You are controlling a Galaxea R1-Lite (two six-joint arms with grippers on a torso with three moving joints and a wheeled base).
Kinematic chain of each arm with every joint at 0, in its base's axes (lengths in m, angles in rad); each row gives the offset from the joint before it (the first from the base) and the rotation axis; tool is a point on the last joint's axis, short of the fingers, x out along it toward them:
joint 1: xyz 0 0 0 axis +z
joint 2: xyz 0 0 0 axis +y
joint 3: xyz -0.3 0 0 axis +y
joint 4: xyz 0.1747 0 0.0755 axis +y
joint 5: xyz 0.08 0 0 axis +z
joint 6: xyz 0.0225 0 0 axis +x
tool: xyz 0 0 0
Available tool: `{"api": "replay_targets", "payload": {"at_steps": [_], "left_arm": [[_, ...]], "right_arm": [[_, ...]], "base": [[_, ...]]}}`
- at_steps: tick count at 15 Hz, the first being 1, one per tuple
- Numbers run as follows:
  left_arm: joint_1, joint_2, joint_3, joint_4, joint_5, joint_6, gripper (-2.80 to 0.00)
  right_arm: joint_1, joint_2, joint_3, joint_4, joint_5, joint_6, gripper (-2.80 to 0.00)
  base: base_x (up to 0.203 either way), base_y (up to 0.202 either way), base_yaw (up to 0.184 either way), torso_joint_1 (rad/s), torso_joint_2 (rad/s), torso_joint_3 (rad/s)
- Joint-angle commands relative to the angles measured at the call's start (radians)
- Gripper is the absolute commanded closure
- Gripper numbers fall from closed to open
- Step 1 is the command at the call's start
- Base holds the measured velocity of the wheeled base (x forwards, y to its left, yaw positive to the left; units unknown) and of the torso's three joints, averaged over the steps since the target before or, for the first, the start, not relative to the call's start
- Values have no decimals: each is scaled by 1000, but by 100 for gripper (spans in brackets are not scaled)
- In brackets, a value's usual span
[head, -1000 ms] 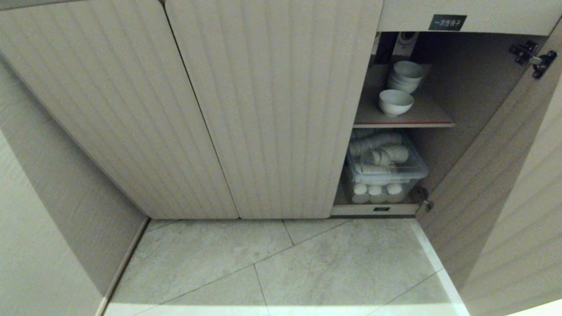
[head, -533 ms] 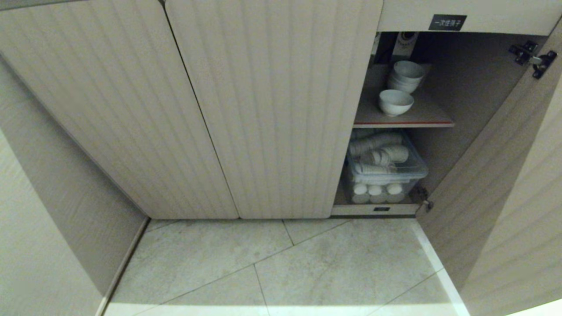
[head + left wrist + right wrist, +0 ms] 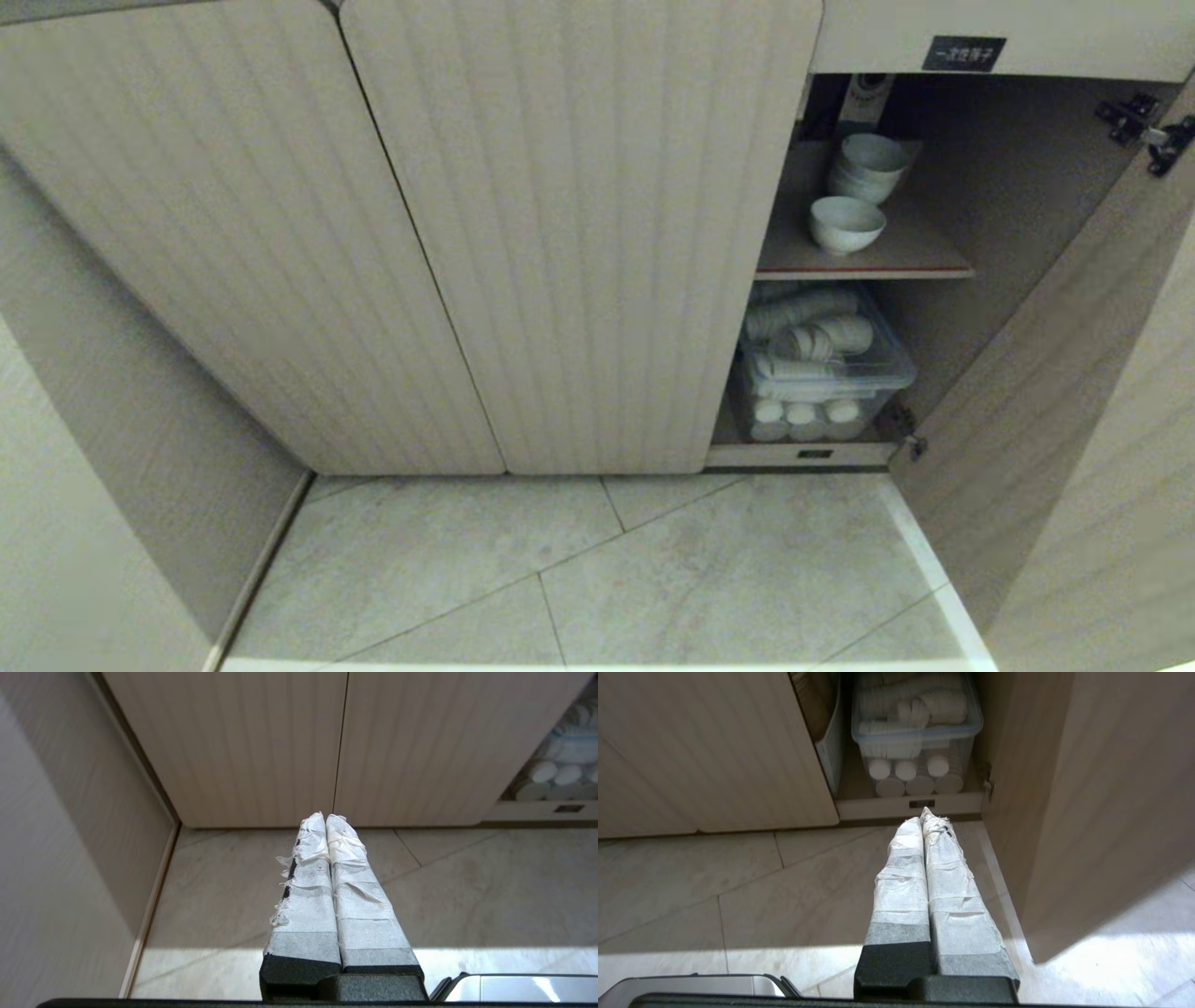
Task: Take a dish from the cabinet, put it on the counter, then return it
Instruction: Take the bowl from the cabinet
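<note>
The dish (image 3: 846, 224), a single white bowl, stands on the red-edged upper shelf (image 3: 864, 271) of the cabinet (image 3: 579, 233), whose rightmost door (image 3: 1055, 392) hangs open. A nested stack of white bowls (image 3: 868, 166) sits just behind the dish. Neither arm shows in the head view. My left gripper (image 3: 325, 817) is shut and empty, low over the floor tiles before the closed ribbed doors (image 3: 345, 742). My right gripper (image 3: 923, 814) is shut and empty too, pointing at the cabinet's bottom compartment. The counter is out of view.
A clear lidded bin (image 3: 822, 369) (image 3: 915, 737) of white disposable cups fills the bottom compartment. The open door (image 3: 1087, 802) stands close beside my right gripper. A side wall (image 3: 93, 448) closes the left. Pale floor tiles (image 3: 607, 569) lie in front.
The whole head view has shifted slightly: the cabinet and shelves sit a little lower and further right in the picture. Nothing in the cabinet has moved.
</note>
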Motion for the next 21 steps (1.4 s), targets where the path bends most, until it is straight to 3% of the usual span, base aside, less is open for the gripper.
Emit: {"api": "replay_targets", "payload": {"at_steps": [1,16,21], "left_arm": [[0,0,0,0,0,0,0],[0,0,0,0,1,0,0],[0,0,0,0,0,0,0]], "right_arm": [[0,0,0,-1,0,1,0],[0,0,0,-1,0,1,0],[0,0,0,-2,0,1,0]], "base": [[204,0,2,7,7,-3],[194,0,1,2,1,1],[19,0,0,1,0,1]]}}
